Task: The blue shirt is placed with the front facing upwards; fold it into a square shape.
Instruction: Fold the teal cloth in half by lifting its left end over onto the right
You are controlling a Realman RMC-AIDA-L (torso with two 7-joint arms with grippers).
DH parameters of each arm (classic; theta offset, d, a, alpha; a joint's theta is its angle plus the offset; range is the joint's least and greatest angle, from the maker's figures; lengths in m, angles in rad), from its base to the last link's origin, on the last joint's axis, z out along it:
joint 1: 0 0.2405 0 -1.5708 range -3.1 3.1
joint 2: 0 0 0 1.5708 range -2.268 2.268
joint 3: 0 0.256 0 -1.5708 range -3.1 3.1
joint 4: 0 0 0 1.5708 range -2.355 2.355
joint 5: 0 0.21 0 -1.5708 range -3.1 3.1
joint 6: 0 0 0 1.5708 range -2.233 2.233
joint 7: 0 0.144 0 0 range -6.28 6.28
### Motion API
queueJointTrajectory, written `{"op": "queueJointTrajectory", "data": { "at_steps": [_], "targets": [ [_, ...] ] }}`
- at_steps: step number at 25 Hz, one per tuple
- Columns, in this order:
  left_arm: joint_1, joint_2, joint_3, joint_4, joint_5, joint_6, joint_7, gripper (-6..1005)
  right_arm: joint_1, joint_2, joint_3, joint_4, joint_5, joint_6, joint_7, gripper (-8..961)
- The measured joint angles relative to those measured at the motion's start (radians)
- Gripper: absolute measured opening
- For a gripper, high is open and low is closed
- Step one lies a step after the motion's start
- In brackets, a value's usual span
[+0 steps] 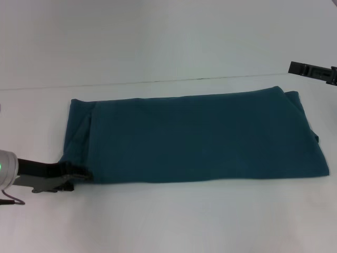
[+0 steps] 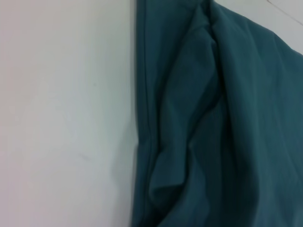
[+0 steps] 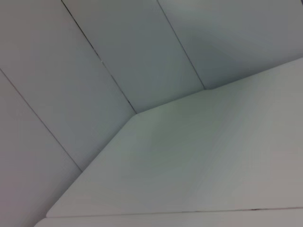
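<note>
Left gripper [image 1: 79,176] is sitting at the near-left corner of the blue shirt [image 1: 195,138] — grip state unclear; shirt is lying as a long band across the table [image 1: 168,221]. Right gripper [image 1: 316,71] is hanging far right — state unclear.

The blue shirt [image 1: 192,138] is lying folded into a long band across the middle of the table [image 1: 168,221], running from nine o'clock to three o'clock. The left gripper [image 1: 79,176] is sitting low at the band's eight o'clock corner, touching its near edge. The right gripper [image 1: 313,70] is hanging at two o'clock, apart from the cloth, beyond the band's far right corner. The wall [image 1: 158,37] is standing behind the table at twelve o'clock.
</note>
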Motion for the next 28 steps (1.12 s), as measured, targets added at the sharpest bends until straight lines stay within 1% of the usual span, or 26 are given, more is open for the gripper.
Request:
{"op": "queueJointTrajectory", "data": {
  "at_steps": [7,18,28],
  "targets": [
    [0.0,0.0,0.001,0.007,-0.004,-0.011,-0.007,637,0.001,-0.002,-0.002,0.0,0.008,0.0,-0.001,910],
    [-0.022,-0.006,0.0,0.024,-0.01,-0.034,0.001,638,0.0,-0.003,0.0,0.0,0.012,0.0,-0.006,909],
    [-0.017,-0.001,0.0,0.035,-0.001,-0.047,0.006,638,-0.001,-0.003,0.001,0.0,0.012,0.0,-0.006,909]
  ]
}}
